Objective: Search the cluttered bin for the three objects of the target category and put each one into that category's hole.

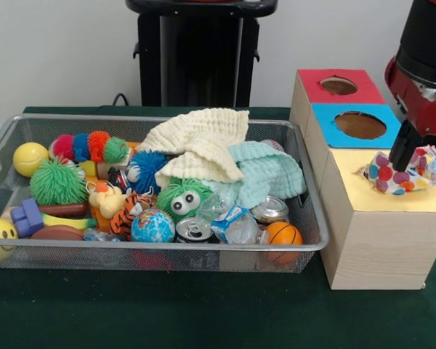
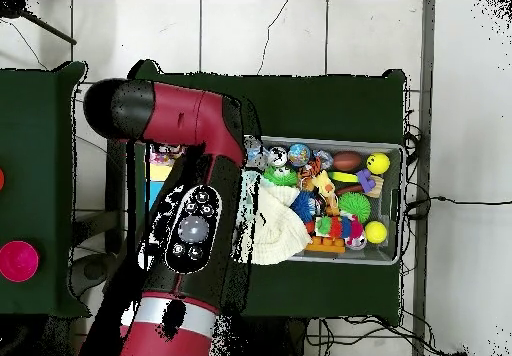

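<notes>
The wire mesh bin (image 1: 167, 248) is full of toys, balls and cans. A cream-yellow waffle cloth (image 1: 200, 138) lies on top of the pile at the back middle; it also shows in the overhead view (image 2: 275, 227). My gripper (image 1: 405, 154) is at the right, over the yellow top (image 1: 367, 198) of the wooden box. It is shut, empty, and pressing down on a white polka-dot cloth (image 1: 400, 174), whose bunched lower end rests on the yellow top. The cloth covers the yellow box's hole. No other polka-dot cloth shows.
A pale teal waffle cloth (image 1: 270, 174) lies beside the cream one. The blue-topped hole (image 1: 360, 125) and the red-topped hole (image 1: 338, 86) lie behind the yellow top. In the overhead view my arm (image 2: 190, 222) covers the boxes, left of the bin (image 2: 403, 204).
</notes>
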{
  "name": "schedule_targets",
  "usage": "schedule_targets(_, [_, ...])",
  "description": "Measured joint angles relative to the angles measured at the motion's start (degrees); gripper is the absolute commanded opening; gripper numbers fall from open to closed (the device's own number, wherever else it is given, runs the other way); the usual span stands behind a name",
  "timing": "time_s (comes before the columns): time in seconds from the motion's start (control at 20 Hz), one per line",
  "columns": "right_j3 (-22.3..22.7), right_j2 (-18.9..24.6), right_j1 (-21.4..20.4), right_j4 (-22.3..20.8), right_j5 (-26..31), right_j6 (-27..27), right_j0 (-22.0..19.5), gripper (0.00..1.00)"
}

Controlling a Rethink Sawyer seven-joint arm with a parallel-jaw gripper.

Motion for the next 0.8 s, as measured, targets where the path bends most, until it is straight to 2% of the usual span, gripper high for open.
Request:
schedule_targets(0.2, [0.3, 0.0, 1.0, 0.0, -1.5, 0.0, 0.0, 0.00])
schedule_targets(0.65, [4.3, 0.4, 2.4, 0.1, -11.8, 0.0, 0.5, 0.00])
schedule_targets(0.8, [5.2, 0.2, 2.0, 0.2, -13.5, 0.0, 1.3, 0.00])
